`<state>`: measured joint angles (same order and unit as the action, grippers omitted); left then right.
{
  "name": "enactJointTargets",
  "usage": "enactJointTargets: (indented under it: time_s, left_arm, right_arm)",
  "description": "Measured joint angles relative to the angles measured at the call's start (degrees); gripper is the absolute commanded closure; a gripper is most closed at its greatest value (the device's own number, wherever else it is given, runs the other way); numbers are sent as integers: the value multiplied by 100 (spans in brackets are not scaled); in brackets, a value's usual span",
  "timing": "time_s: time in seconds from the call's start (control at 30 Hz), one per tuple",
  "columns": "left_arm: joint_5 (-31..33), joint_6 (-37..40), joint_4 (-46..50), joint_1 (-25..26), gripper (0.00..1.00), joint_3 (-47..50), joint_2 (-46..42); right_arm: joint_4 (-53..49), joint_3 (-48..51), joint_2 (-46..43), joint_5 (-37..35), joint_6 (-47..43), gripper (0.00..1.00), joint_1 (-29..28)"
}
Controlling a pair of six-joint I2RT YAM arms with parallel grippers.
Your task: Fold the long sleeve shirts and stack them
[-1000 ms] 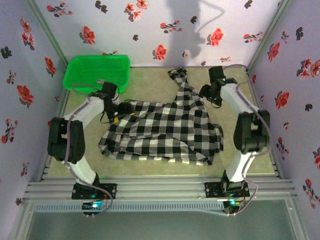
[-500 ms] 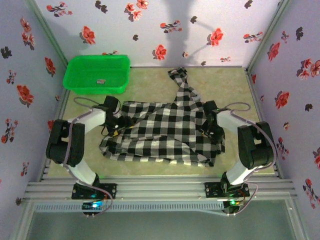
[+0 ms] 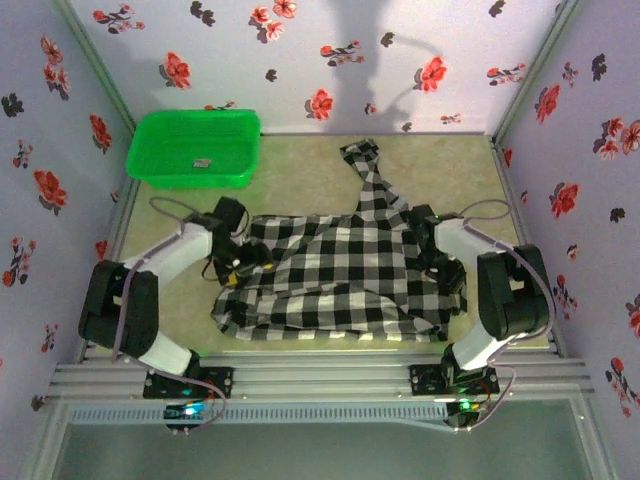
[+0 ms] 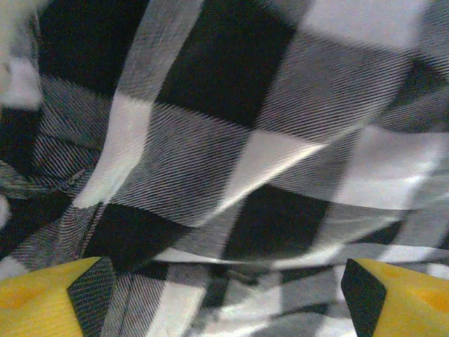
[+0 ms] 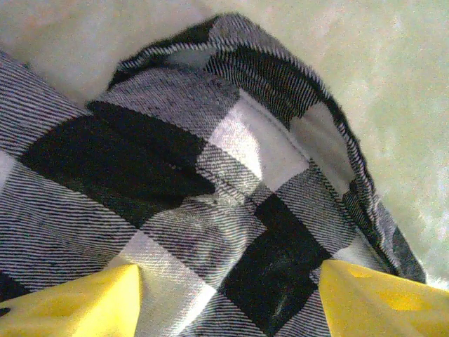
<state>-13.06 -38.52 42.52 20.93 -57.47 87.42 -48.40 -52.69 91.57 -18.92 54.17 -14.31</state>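
Observation:
The long sleeve shirt [image 3: 340,275], black-and-white checked, lies crumpled across the middle of the table, with one sleeve [image 3: 368,170] reaching toward the back wall. My left gripper [image 3: 243,262] is down at the shirt's left edge. In the left wrist view its yellow fingers [image 4: 49,298] stand wide apart and open, with checked cloth [image 4: 231,161] under and between them. My right gripper [image 3: 438,262] is at the shirt's right edge. It is open too, its fingers [image 5: 382,298] straddling a folded cloth edge [image 5: 231,175] beside bare table.
A green plastic basket [image 3: 150,165] stands at the back left with a small dark item [image 3: 200,163] inside. Flowered walls close in the left, right and back. The beige tabletop [image 3: 300,165] shows behind the shirt.
My right arm has swung from the back right down onto the shirt's right edge. The left arm has lowered and shifted toward the front. The shirt's lower edge has slid to the right.

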Motion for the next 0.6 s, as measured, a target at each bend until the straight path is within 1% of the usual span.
enactJointTargets:
  time_s: [0.1, 0.2, 0.33, 0.47, 0.53, 0.6]
  left_arm:
    - [181, 568, 466, -111, 14, -1294, 151]
    - [328, 1370, 660, -278, 17, -2437, 540]
    - [343, 2352, 984, -463, 25, -3202, 1231]
    - [297, 3248, 1410, -540, 33, -3775, 2166]
    - [249, 3556, 1526, -546, 39, -3928, 2511]
    - [229, 3773, 1611, -546, 40, -4013, 2778]
  right_arm:
    - [13, -160, -247, 2, -319, 16, 0]
    - [61, -487, -476, 116, -748, 11, 0]
    - [162, -1191, -529, 378, -1353, 8, 0]
    - [289, -1836, -448, 684, -1882, 6, 0]
    - [361, -2028, -350, 789, -2052, 6, 0]
    - [385, -2170, -205, 903, -2190, 7, 0]
